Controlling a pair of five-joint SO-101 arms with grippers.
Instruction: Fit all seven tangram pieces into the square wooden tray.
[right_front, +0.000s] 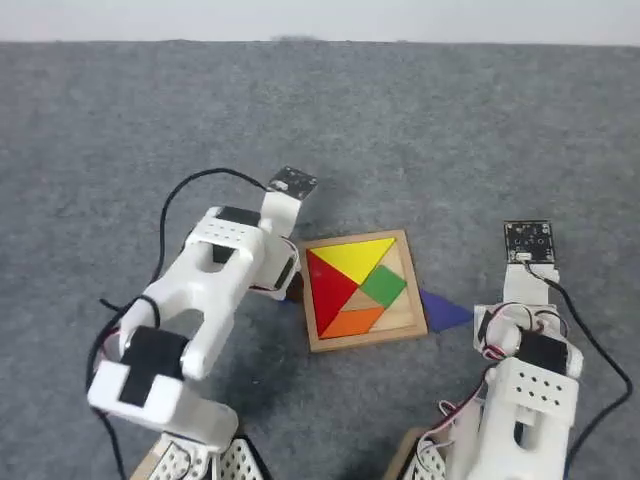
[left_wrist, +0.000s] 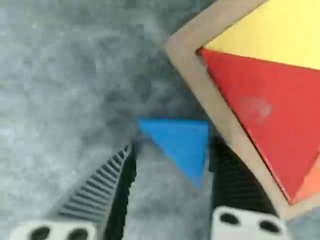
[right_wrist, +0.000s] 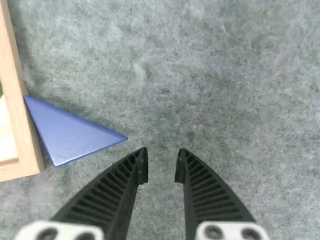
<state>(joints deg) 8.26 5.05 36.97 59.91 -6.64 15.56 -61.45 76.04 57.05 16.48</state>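
The square wooden tray (right_front: 370, 339) lies mid-table, holding a yellow triangle (right_front: 358, 257), a red triangle (right_front: 328, 285), a green square (right_front: 383, 286), an orange piece (right_front: 353, 321) and a small tan piece (right_front: 357, 299). Bare wood shows along its right side. My left gripper (left_wrist: 172, 145) sits just outside the tray's left rim (left_wrist: 200, 85), its fingers open on either side of a small blue triangle (left_wrist: 180, 145). A larger violet-blue triangle (right_front: 445, 310) (right_wrist: 67, 135) lies on the carpet touching the tray's right rim (right_wrist: 20, 115). My right gripper (right_wrist: 161, 165) hovers beside its tip, narrowly open and holding nothing.
Grey carpet covers the table. The left arm (right_front: 200, 300) stretches from the front left toward the tray. The right arm (right_front: 525, 370) stands at the front right. Open carpet lies behind the tray and to the far right.
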